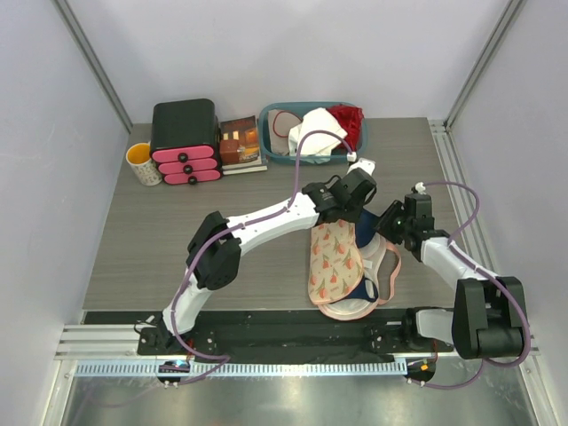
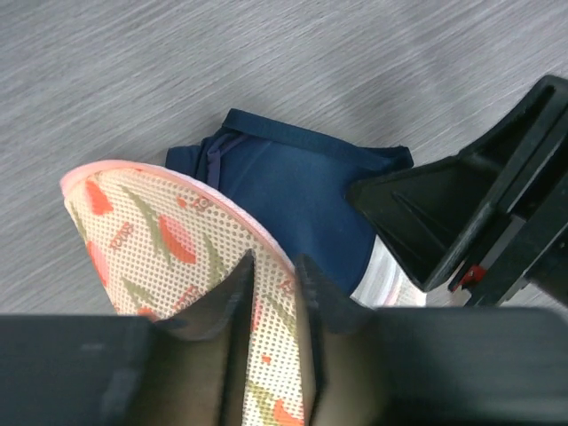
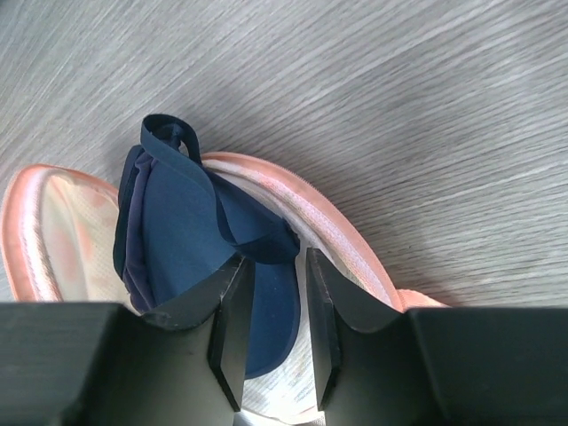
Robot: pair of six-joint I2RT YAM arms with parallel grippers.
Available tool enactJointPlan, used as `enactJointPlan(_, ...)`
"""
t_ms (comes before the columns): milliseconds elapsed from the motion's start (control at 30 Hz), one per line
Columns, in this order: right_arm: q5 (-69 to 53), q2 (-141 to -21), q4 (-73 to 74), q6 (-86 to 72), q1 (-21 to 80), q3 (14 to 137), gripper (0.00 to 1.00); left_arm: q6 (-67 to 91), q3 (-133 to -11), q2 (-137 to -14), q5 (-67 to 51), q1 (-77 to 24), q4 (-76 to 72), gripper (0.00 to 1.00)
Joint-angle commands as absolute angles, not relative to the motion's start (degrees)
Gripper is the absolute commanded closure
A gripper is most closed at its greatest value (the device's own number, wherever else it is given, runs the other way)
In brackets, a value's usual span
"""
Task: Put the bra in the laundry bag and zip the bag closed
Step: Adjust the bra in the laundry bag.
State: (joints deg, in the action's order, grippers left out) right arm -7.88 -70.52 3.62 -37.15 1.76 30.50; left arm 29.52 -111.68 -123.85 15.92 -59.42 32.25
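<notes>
The laundry bag (image 1: pixel 333 262) lies open like a clamshell near the table's front edge. My left gripper (image 1: pixel 348 220) is shut on its floral mesh lid and holds the lid tilted up. In the left wrist view the lid (image 2: pixel 142 231) runs between the left gripper's (image 2: pixel 277 262) jaws. The navy bra (image 2: pixel 293 195) sits behind it, and the right gripper's black body (image 2: pixel 461 213) is close by. The bra (image 3: pixel 169 222) rests in the bag's lower half (image 3: pixel 337 222), with a strap loop sticking out over the rim. My right gripper (image 3: pixel 275 259) is open, its fingers just over the bra (image 1: pixel 364 288).
At the back of the table a teal basket (image 1: pixel 269 133) holds a white cloth (image 1: pixel 315 133) and a red garment (image 1: pixel 351 120). A black box with pink drawers (image 1: pixel 185 142), a mug (image 1: pixel 142 164) and a small book (image 1: pixel 240 142) stand at the back left.
</notes>
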Motion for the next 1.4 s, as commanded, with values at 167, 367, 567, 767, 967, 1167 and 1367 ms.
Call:
enactJointPlan(167, -11.51, -72.24, -3.16, -35.68, 1.58, 29.09, 0.73, 28.48, -114.87, -124.1, 14.5, -58.97, 33.66, 1.0)
enactJointPlan(367, -15.02, -71.98, -4.57, -37.08, 1.67, 27.78, 0.86, 28.48, -112.41, -122.17, 14.5, -58.97, 32.78, 1.0)
enactJointPlan(567, -21.18, -69.52, -4.84, -39.72, 2.81, 24.53, 0.93, 29.09, -110.57, -119.63, 8.8, -59.15, 31.03, 1.0)
enactJointPlan(767, -18.99, -68.12, -0.53, -39.02, 4.39, 23.56, 0.96, 29.97, -110.57, -119.44, 3.96, -59.94, 29.36, 1.0)
enactJointPlan(967, -16.7, -71.62, 1.32, -37.27, 5.1, 24.43, 0.94, 32.25, -109.69, -120.85, 0.18, -59.94, 27.43, 1.0)
enactJointPlan(1167, -14.86, -69.0, 6.84, -35.16, 5.71, 27.41, 0.61, 32.87, -106.27, -116.9, 3.07, -59.94, 28.04, 0.97)
enactJointPlan(1367, -9.41, -62.85, 18.09, -35.33, 6.24, 30.85, 0.29, 32.17, -103.27, -112.85, 11.68, -60.12, 32.95, 0.39)
